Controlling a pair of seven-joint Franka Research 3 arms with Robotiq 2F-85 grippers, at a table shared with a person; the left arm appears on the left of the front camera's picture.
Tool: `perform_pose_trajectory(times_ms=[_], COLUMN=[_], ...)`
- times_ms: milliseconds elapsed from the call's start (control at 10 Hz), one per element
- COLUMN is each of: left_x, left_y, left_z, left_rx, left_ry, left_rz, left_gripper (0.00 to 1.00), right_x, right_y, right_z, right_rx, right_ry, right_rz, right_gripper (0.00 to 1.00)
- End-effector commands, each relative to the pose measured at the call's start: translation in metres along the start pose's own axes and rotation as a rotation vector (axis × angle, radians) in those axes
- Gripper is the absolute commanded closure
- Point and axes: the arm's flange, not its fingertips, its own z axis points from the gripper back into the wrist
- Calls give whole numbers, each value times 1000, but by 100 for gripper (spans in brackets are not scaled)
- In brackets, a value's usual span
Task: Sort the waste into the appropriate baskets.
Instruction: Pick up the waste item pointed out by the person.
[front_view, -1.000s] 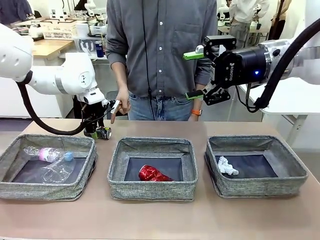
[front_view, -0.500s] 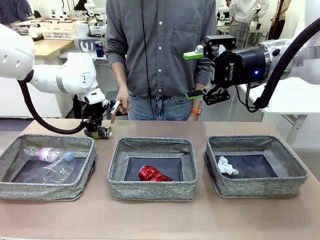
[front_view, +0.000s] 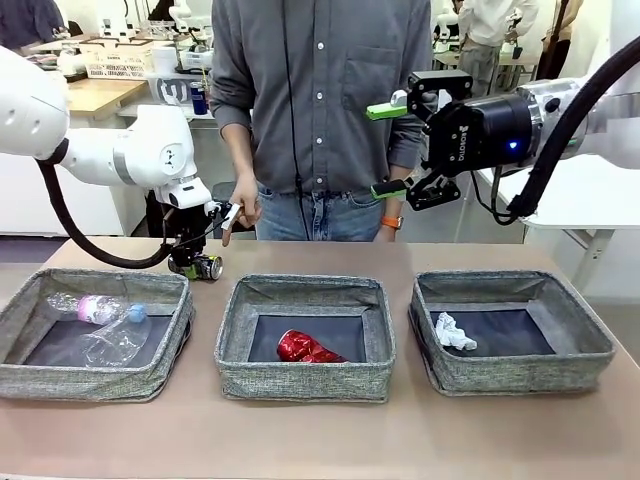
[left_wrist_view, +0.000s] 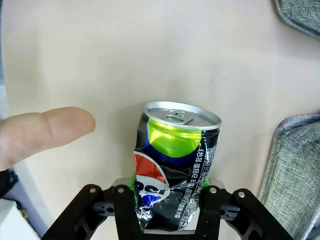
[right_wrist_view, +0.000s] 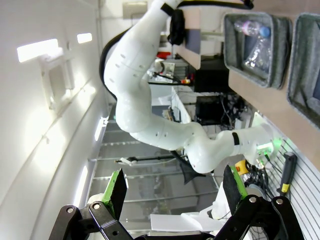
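Left gripper (front_view: 196, 262) clamped on dark printed can (left_wrist_view: 173, 165) at the table's ten o'clock, right gripper (front_view: 388, 150) raised, fingers wide apart, plastic bottles (front_view: 88, 308) in left basket (front_view: 95, 380), red can (front_view: 305, 348) in middle basket (front_view: 305, 379), paper wad (front_view: 453, 332) in right basket (front_view: 520, 371).

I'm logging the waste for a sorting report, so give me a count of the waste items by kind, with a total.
Cans: 2, the crushed red can and the dark printed can.
Plastic bottles: 2, the pink-labelled bottle and the clear bottle with a blue cap.
Paper wads: 1, the crumpled white paper wad.
Total: 5.
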Motion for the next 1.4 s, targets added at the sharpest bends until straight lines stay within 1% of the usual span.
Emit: perform_pose_trajectory(times_ms=[0, 200, 300, 400, 500, 600, 700, 800, 900, 1000, 1100, 1200, 1300], left_x=[2, -1, -6, -14, -23, -29, -31, -26, -15, 0, 16, 22, 17], left_y=[5, 3, -3, -16, -39, -73, -107, -138, -166, -189, -215, -231, -235], left_z=[2, 8, 19, 43, 74, 110, 143, 175, 201, 217, 225, 224, 218], left_rx=[-23, -18, 1, 53, 60, 34, 53, 57, 2, -30, -58, 36, 2], left_ry=[20, 18, 11, -34, -91, -98, -109, -124, -201, -200, -225, -198, -189], left_rz=[14, 25, 48, 116, 185, 269, 316, 335, 326, 439, 409, 387, 279], left_gripper=[100, 100, 100, 100, 100, 100, 100, 100, 100, 100, 100, 100, 100], right_x=[0, 0, 0, 0, 0, 0, 0, 0, 0, 0, 0, 0, 0], right_y=[1, 1, 1, 1, 1, 1, 1, 1, 1, 1, 1, 1, 1], right_z=[-3, -3, -3, -3, -3, -3, -3, -3, -3, -3, -3, -3, -3], right_rx=[18, 18, 18, 18, 18, 18, 18, 18, 18, 18, 18, 18, 18], right_ry=[-18, -18, -18, -18, -18, -18, -18, -18, -18, -18, -18, -18, -18], right_rz=[-5, -5, -5, -5, -5, -5, -5, -5, -5, -5, -5, -5, -5], right_gripper=[0, 0, 0, 0, 0, 0, 0, 0, 0, 0, 0, 0, 0])
